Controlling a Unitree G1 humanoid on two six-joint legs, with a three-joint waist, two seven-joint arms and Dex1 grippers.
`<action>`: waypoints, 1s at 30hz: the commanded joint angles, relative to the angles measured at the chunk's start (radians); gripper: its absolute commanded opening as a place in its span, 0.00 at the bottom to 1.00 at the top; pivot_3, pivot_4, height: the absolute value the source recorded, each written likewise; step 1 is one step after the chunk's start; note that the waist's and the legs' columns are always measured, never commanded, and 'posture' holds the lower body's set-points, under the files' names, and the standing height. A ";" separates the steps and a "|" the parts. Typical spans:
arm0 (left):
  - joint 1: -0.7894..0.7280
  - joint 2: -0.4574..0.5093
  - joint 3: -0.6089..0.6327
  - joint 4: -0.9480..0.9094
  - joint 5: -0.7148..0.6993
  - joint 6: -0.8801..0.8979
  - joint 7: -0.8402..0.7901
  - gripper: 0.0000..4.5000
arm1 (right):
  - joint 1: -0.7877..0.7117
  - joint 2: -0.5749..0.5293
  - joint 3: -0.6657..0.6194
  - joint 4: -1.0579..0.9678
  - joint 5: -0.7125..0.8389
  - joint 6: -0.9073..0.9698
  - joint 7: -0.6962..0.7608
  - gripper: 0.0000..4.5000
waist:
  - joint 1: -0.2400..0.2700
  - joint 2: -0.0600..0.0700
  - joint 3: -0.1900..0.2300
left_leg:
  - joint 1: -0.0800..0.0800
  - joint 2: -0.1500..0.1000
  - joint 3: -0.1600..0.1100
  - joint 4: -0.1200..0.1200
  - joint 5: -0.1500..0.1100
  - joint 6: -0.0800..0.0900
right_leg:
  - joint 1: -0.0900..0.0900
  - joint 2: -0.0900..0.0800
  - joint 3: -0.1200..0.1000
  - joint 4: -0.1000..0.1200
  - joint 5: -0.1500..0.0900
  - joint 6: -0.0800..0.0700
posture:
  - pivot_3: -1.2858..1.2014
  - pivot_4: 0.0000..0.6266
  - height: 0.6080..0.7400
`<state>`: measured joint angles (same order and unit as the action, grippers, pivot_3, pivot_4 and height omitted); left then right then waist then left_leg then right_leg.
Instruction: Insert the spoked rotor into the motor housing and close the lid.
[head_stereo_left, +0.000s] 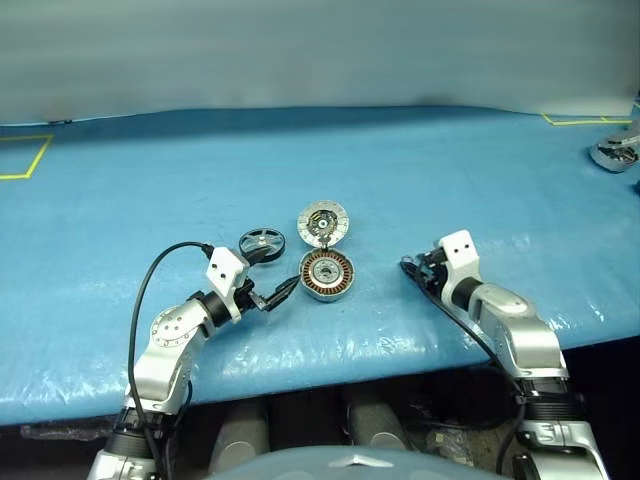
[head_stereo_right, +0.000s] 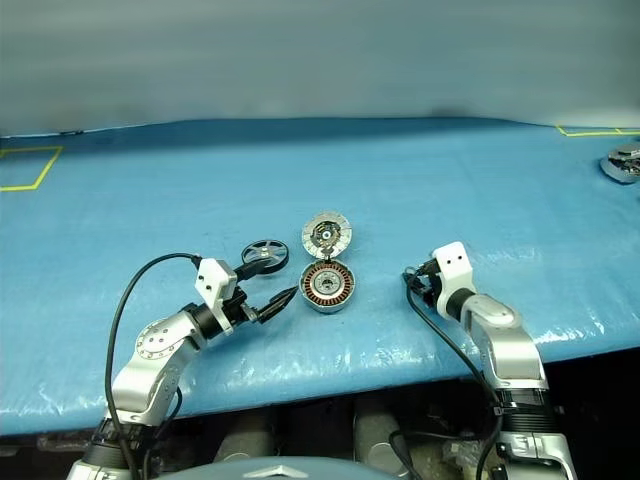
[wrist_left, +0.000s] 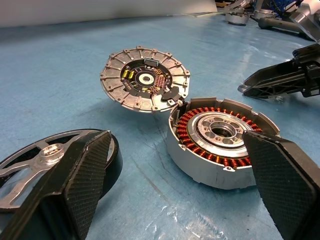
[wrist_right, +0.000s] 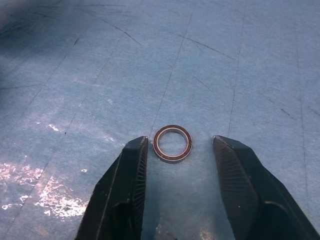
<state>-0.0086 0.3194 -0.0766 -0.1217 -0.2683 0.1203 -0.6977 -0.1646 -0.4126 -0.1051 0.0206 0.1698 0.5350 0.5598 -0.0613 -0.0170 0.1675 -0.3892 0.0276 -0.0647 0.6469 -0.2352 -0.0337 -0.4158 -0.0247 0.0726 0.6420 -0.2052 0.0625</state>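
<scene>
Our left gripper (wrist_left: 170, 185), fingers wide apart, faces the housing (head_stereo_left: 326, 274) near the table's (head_stereo_left: 420, 170) front edge; rotor (head_stereo_left: 261, 241) lies flat just left. The lid (head_stereo_left: 323, 222) tilts against the housing's far rim. Our right gripper (wrist_right: 180, 165), fingers apart, flanks a small ring (wrist_right: 172, 143).

head pair: high, forward-down, far | wrists: low, close | shared by head pair and left wrist: motor housing (head_stereo_left: 326, 273)

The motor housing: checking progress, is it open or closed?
Open. The motor housing shows bare copper windings; the lid stands tipped up at its rim, and the spoked rotor lies on the table beside it.
</scene>
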 joint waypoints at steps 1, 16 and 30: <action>0.007 0.004 0.007 -0.017 -0.006 -0.010 0.004 1.00 | -0.002 0.000 0.022 0.011 0.015 0.021 0.011 0.22 | 0.000 0.000 0.000 | 0.000 0.000 0.000 0.000 0.000 0.000 | 0.000 0.000 0.000 0.000 0.000 0.000 | 0.52 0.24 1.00; 0.028 0.056 0.003 -0.029 0.003 -0.002 -0.017 1.00 | -0.065 -0.017 0.104 -0.248 0.160 0.061 0.158 0.16 | -0.001 0.002 0.002 | -0.004 0.000 0.000 0.000 0.000 0.000 | -0.003 0.000 0.000 0.000 0.000 0.000 | 0.52 0.24 1.00; 0.026 0.056 -0.001 -0.020 0.037 -0.018 0.006 1.00 | -0.122 -0.038 0.295 -0.251 0.116 0.017 0.221 0.16 | 0.002 0.002 0.002 | -0.005 0.000 -0.001 0.000 0.000 0.000 | -0.004 0.000 -0.001 0.000 0.000 0.000 | 0.52 0.24 1.00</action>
<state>0.0229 0.3750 -0.0803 -0.1217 -0.2363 0.1202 -0.6973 -0.2661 -0.4577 0.1907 -0.2273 0.2905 0.5848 0.7815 -0.0590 -0.0153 0.1694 -0.3941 0.0276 -0.0656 0.6466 -0.2353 -0.0336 -0.4203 -0.0246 0.0719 0.6416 -0.2051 0.0626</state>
